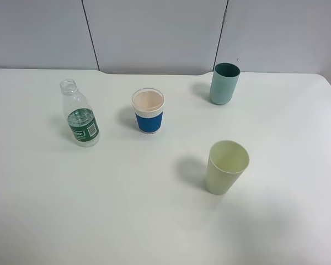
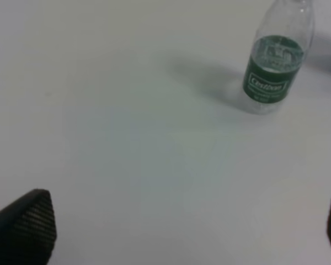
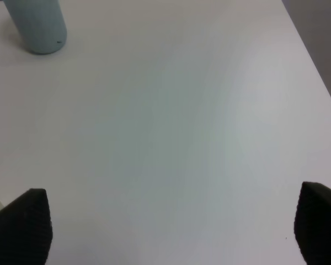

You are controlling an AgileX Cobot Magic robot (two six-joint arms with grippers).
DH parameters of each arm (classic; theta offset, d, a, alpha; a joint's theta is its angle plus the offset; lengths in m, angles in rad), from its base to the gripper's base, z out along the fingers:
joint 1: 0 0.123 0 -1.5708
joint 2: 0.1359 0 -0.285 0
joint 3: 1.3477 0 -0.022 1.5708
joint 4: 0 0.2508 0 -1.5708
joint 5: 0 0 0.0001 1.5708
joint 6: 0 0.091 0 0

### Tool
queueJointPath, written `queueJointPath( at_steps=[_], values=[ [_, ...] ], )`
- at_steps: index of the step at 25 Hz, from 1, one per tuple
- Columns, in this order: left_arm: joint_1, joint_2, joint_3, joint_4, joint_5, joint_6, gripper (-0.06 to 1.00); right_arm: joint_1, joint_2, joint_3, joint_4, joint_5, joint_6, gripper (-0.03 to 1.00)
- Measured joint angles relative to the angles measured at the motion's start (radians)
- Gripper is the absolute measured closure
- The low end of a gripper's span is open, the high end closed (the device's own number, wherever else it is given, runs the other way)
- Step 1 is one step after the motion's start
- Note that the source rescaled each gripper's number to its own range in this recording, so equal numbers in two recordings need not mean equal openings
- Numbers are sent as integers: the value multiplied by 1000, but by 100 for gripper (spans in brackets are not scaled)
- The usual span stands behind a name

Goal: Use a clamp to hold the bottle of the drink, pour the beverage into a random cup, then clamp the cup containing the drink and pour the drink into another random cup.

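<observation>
Bottle of the drink (image 1: 80, 115), a small clear plastic one with a green label, ribbed shoulders and no cap on its open neck, stands upright at the left of the exterior high frame on the white table (image 1: 99, 210); there is a little clear liquid in its lower part. To its right, near the middle of the frame and apart from it, stands the cup containing the drink (image 1: 148, 111), short, translucent pinkish-white with a wide blue band round its lower half. In the upper right stands the tall plain teal cup (image 1: 224, 83) with a darker inside, and in the lower right, well apart from the others, a pale yellow-green cup (image 1: 226, 167) that widens toward its rim. No arm shows in this high view. In the left wrist view the left gripper (image 2: 187, 229) has its dark ribbed fingertips (image 2: 30, 221) at the two lower corners, spread wide with nothing between them, and the bottle stands in the upper right. In the right wrist view the right gripper (image 3: 174, 229) is likewise parted and empty over bare table, the teal cup's base in the upper left corner.
</observation>
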State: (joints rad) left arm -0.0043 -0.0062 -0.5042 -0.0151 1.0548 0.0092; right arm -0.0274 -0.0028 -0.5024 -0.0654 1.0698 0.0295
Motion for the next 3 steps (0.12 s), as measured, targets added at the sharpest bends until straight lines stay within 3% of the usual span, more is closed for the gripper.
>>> queueJointPath(
  at_steps=[3],
  values=[
    [0,0,0,0,0,0,-5,0,0,0,0,0,0,27]
  ],
)
